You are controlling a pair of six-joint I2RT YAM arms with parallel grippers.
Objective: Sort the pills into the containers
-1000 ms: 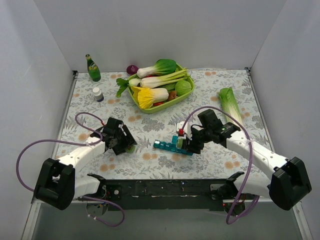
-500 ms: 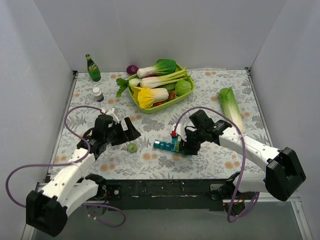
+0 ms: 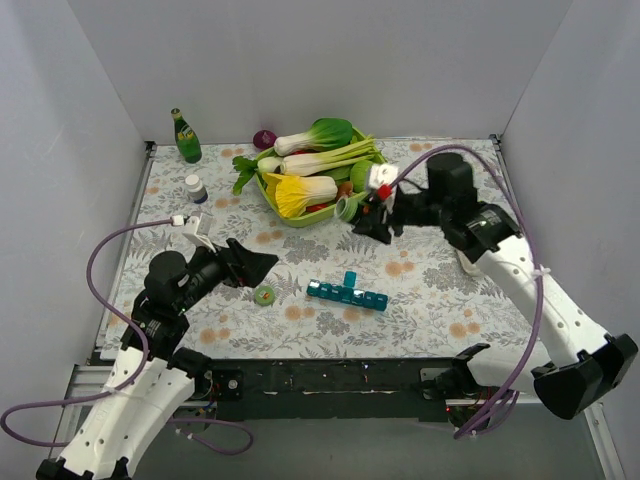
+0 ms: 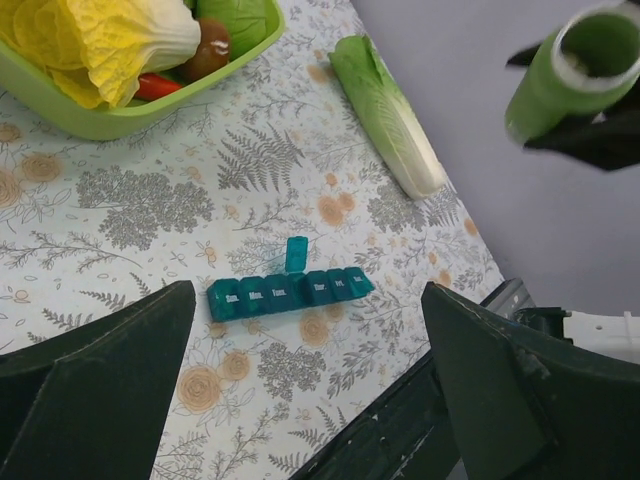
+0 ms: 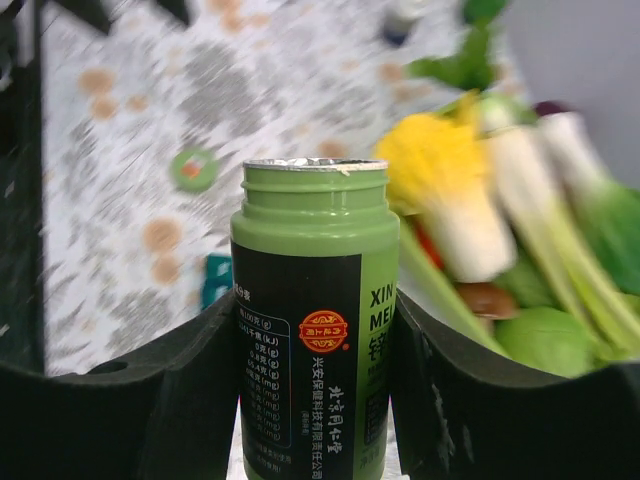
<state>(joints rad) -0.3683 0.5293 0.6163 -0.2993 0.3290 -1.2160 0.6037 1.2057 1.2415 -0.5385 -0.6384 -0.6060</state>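
Observation:
The teal pill strip [image 3: 348, 293] lies on the flowered table at front centre, one lid [image 3: 350, 278] flipped up. It also shows in the left wrist view [image 4: 290, 293] and partly behind the bottle in the right wrist view [image 5: 215, 280]. My right gripper [image 3: 357, 213] is shut on an uncapped green pill bottle [image 3: 348, 207], held in the air near the basket; it fills the right wrist view [image 5: 315, 330]. Its green cap [image 3: 265, 295] lies on the table left of the strip. My left gripper [image 3: 258, 265] is open and empty, raised above the cap, its fingers [image 4: 100, 380] spread wide.
A lime basket [image 3: 300, 218] of vegetables stands at back centre. A long green cabbage [image 4: 385, 120] lies at the right, under my right arm. A green soda bottle [image 3: 185, 137], a small white bottle [image 3: 196, 188] and a purple onion [image 3: 264, 138] stand at the back left.
My right gripper has lifted the bottle from the strip and carried it back toward the basket. My left gripper has left the cap on the table and risen away.

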